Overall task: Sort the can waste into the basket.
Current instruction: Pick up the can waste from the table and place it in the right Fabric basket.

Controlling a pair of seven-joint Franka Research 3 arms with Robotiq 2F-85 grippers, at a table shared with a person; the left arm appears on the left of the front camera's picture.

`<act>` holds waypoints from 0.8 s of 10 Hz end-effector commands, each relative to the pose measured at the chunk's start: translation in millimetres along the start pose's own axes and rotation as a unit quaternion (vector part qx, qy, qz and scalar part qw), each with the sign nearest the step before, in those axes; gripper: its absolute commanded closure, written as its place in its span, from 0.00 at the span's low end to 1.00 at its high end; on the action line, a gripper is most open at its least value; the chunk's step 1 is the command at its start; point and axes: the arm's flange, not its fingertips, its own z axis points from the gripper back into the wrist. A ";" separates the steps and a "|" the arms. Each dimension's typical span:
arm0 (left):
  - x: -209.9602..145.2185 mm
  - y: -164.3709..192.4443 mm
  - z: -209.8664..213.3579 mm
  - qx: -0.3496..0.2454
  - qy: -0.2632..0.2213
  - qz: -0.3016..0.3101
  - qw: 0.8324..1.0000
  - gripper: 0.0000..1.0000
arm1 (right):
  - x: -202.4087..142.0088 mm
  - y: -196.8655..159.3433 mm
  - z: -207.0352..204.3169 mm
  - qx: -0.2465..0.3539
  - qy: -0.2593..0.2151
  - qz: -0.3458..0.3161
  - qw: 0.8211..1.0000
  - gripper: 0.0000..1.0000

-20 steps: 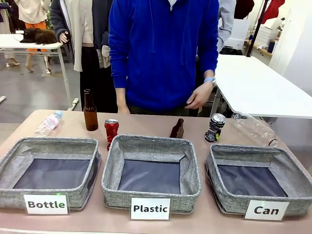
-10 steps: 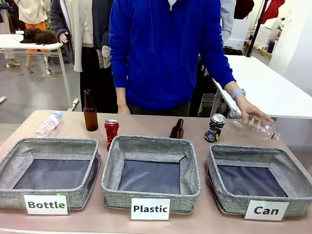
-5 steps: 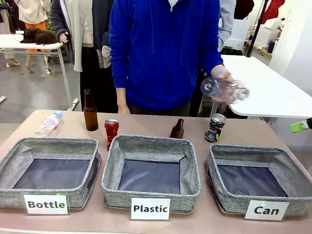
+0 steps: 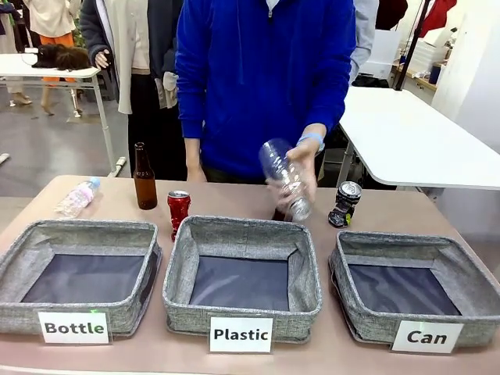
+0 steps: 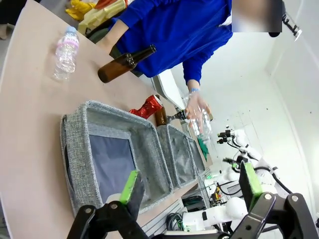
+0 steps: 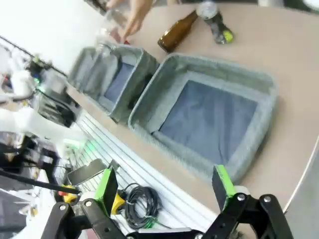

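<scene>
a tan table (image 4: 226, 201) carries the sorting job, with a person (image 4: 258, 78) in a blue top standing at its far side. 3 grey baskets sit in a row on the near side: "bottle" (image 4: 78, 228) on the robot's left, "plastic" (image 4: 244, 226) in the middle, "can" (image 4: 391, 241) on the right, its dark base bare. the left gripper (image 5: 191, 179) hangs over the near edge by the bottle basket, fingers spread wide and pinching nothing; the right gripper (image 6: 164, 177) hangs the same way near the can basket (image 6: 219, 67), also spread and holding nothing. the person's hand (image 4: 303, 160) holds a clear bottle (image 4: 283, 178) over the far rim of the plastic basket. a brown bottle (image 4: 144, 178) stands at the far left, and a small plastic bottle (image 4: 78, 197) lies beside it. the red can (image 4: 178, 209) stands just beyond the plastic basket's far left corner; the black can (image 4: 344, 203) stands just beyond the can basket's far left corner. both cans are on the table, so the can step looks not yet begun. the likely next move is for the right arm to reach over its basket to the black can, close on its dented sides without tipping it, and keep clear of the person's hand.
</scene>
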 end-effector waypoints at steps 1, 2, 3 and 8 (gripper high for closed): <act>-1.4 0.1 -0.6 -0.010 -0.004 -0.014 1.000 0.00 | -38.6 -33.1 36.8 0.040 -0.058 -0.021 0.997 0.00; -1.4 0.1 -0.6 -0.010 -0.004 -0.014 1.000 0.00 | -54.5 -43.3 44.8 0.051 -0.093 -0.037 0.994 0.00; -1.4 0.1 -0.6 -0.010 -0.004 -0.014 1.000 0.00 | -61.4 -47.6 43.6 0.056 -0.102 -0.049 0.992 0.00; -1.4 0.1 -0.6 -0.010 -0.004 -0.014 1.000 0.00 | -7.4 -9.3 -2.0 0.003 -0.070 0.034 0.997 0.00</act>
